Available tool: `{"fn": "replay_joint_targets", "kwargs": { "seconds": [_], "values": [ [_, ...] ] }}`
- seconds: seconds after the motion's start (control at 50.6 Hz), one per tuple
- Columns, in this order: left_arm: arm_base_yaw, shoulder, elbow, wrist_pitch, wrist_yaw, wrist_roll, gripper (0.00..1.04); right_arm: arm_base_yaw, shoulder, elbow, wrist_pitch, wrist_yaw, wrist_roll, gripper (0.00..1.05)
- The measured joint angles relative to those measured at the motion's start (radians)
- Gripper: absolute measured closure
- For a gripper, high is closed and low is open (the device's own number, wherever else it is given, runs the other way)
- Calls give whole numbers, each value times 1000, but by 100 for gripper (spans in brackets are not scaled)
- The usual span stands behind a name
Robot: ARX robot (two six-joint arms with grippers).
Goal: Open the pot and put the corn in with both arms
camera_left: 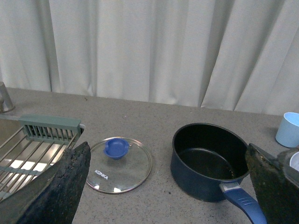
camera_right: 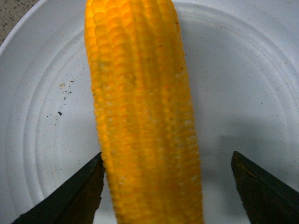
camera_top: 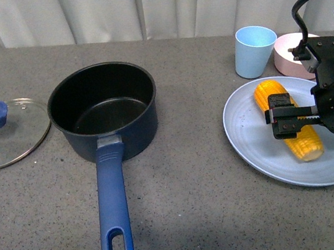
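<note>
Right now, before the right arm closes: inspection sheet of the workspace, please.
Surface: grey speckled countertop, no spills seen.
Job's things: pot uncovered, nothing inside; lid flat on the counter beside it, knob up; corn lying on the pale blue plate.
Clutter: light blue cup and pink bowl behind the plate.
Grippers: right gripper open, fingers either side of the corn, not clamped; left gripper open, holding nothing, out of the front view.
Cables: black cable loops above the right arm, off the counter.
Surroundings: white curtain behind; sink rack beyond the lid.
</note>
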State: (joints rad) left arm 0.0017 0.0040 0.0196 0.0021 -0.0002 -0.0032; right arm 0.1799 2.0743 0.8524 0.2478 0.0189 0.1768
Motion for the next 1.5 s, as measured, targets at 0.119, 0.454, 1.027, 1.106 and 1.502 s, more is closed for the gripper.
{"fn": "replay_joint_targets", "kwargs": {
  "seconds": [0.119,0.454,1.027,1.106,1.502],
  "values": [
    [0,0,0,0,0,0,7,0,21,21,-12,-14,5,51],
    [0,0,0,0,0,0,7,-2,-56,8,17,-107,15,83],
    [0,0,0,0,0,0,7,266,-86,329,-75,-407,317,87],
    [0,0,0,0,0,0,7,298,-42,375,-91,-404,330,87],
    [0,0,0,0,0,0,7,372,98,487,-132,-367,363,88]
  ]
}}
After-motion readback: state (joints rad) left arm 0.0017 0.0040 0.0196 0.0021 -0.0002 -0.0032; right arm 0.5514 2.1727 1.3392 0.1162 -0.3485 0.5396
